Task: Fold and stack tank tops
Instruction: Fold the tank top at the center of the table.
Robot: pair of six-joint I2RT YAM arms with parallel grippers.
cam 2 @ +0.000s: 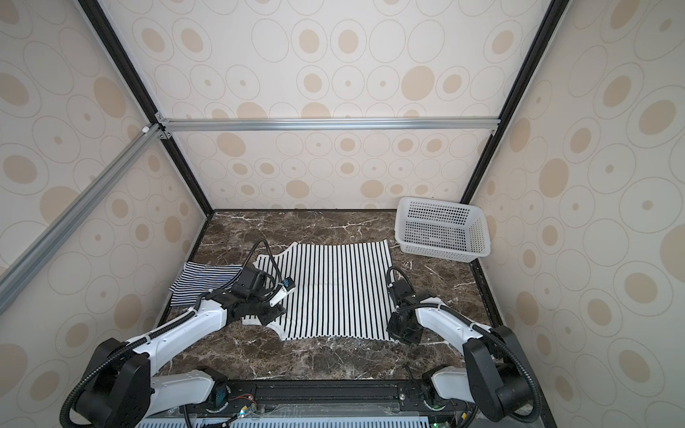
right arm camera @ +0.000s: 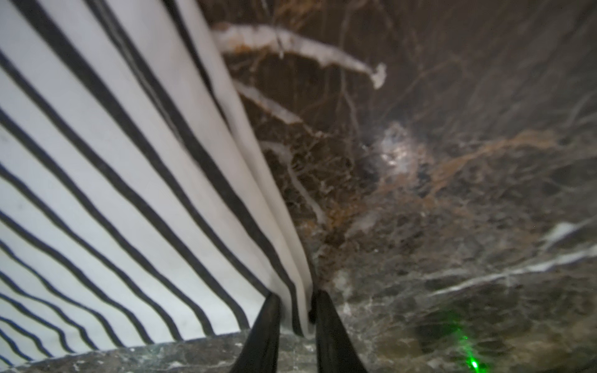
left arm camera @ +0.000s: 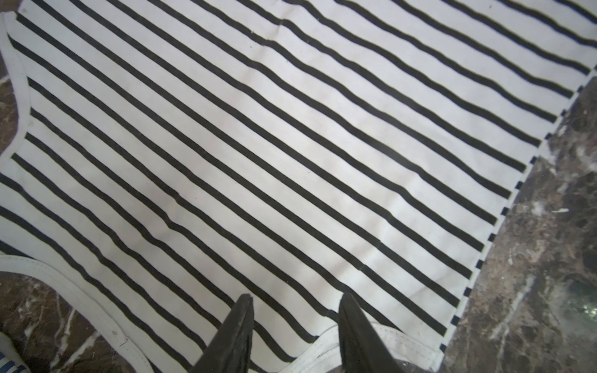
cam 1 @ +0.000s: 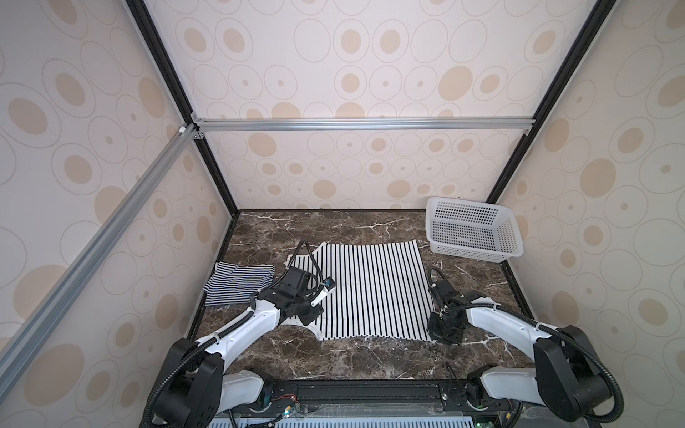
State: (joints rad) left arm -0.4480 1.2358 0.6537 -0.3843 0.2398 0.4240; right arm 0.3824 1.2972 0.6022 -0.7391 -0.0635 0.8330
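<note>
This is a robot test booth in a lab. Bare metal bars point(cam 1: 348, 124) frame it, and sheets point(cam 1: 370, 66) printed with beige ovals close it in beyond and to both sides of the right claw point(right arm camera: 297, 295). Behind that claw, two white robot arms point(cam 1: 241, 329) sit on a black rail point(cam 1: 370, 391) with loose wires point(cam 1: 285, 402). A marble-look tabletop point(cam 1: 333, 355) lies under it, and a plastic basket point(cam 1: 463, 215) stands beyond.

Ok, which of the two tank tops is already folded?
The densely striped dark-and-white top: it sits as a small folded bundle, whereas the wide-striped white top lies spread out flat, not yet folded.
</note>
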